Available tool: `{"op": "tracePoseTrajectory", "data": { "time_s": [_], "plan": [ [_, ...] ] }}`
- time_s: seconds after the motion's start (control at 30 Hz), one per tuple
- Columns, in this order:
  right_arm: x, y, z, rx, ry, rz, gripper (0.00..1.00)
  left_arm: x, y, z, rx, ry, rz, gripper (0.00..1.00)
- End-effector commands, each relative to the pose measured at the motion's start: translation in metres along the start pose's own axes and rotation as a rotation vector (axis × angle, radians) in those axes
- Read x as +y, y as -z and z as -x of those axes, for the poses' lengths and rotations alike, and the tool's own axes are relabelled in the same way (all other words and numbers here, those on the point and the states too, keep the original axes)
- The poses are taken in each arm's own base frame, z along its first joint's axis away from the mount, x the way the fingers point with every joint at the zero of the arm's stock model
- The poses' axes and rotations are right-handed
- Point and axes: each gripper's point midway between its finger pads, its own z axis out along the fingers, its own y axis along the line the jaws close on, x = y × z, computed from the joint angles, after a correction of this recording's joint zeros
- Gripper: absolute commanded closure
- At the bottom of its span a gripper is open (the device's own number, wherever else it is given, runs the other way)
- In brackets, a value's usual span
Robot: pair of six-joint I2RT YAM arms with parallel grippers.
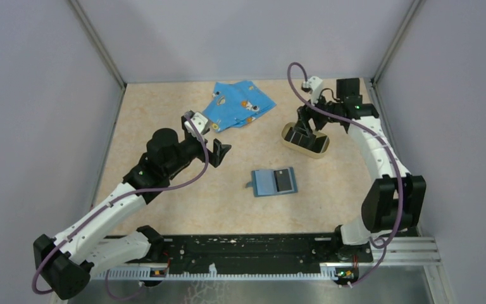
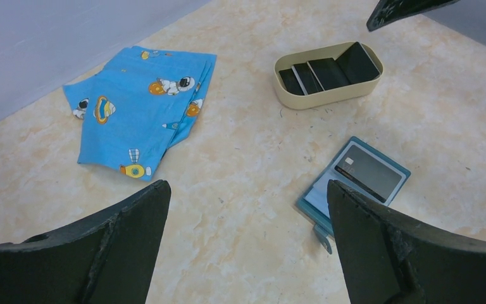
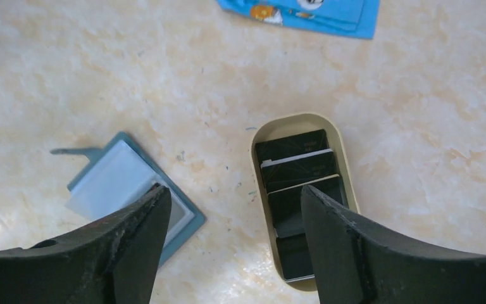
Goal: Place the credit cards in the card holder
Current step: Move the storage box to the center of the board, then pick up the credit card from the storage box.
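Note:
The teal-blue card holder lies open on the table with one black credit card on its right half. Several more black credit cards stand stacked in the tan oval tray. My right gripper hovers over the tray, open, with nothing between its fingers; in the right wrist view the right gripper straddles the tray's left rim. My left gripper hangs wide open to the left of the holder, holding nothing. The left wrist view shows the card holder beside the left gripper.
A bright blue cartoon-print cloth lies folded at the back of the table, left of the tray. Grey walls close in the table on three sides. The holder's snap tab sticks out from the middle of its left edge.

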Motion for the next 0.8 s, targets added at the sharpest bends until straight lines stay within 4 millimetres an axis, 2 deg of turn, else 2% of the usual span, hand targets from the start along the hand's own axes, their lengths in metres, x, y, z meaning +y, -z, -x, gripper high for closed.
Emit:
{"op": "tracePoseTrajectory", "data": {
  "time_s": [0.0, 0.07, 0.17, 0.27, 0.33, 0.57, 0.77],
  "plan": [
    [0.002, 0.032, 0.047, -0.268, -0.154, 0.017, 0.22, -0.001, 0.004, 0.008, -0.029, -0.006, -0.008, 0.01],
    [0.002, 0.037, 0.044, -0.316, -0.23, 0.054, 0.2, 0.0, 0.004, 0.009, -0.033, -0.007, -0.007, 0.01],
    [0.003, 0.031, 0.032, -0.331, -0.322, 0.089, 0.19, 0.0, 0.004, 0.009, -0.034, -0.006, -0.004, 0.01],
    [0.001, 0.022, 0.015, -0.324, -0.361, 0.079, 0.12, 0.001, 0.004, 0.007, -0.03, -0.006, -0.001, 0.01],
    [-0.003, 0.02, 0.005, -0.325, -0.4, 0.065, 0.03, 0.001, 0.003, 0.006, -0.025, -0.006, 0.001, 0.01],
    [-0.044, 0.02, -0.027, -0.304, -0.621, -0.118, 0.02, 0.003, 0.003, 0.005, -0.022, -0.01, 0.011, 0.01],
    [-0.09, 0.022, -0.065, -0.238, -0.846, -0.437, 0.04, 0.002, 0.003, 0.004, -0.018, -0.01, 0.009, 0.01]
  ]
}}
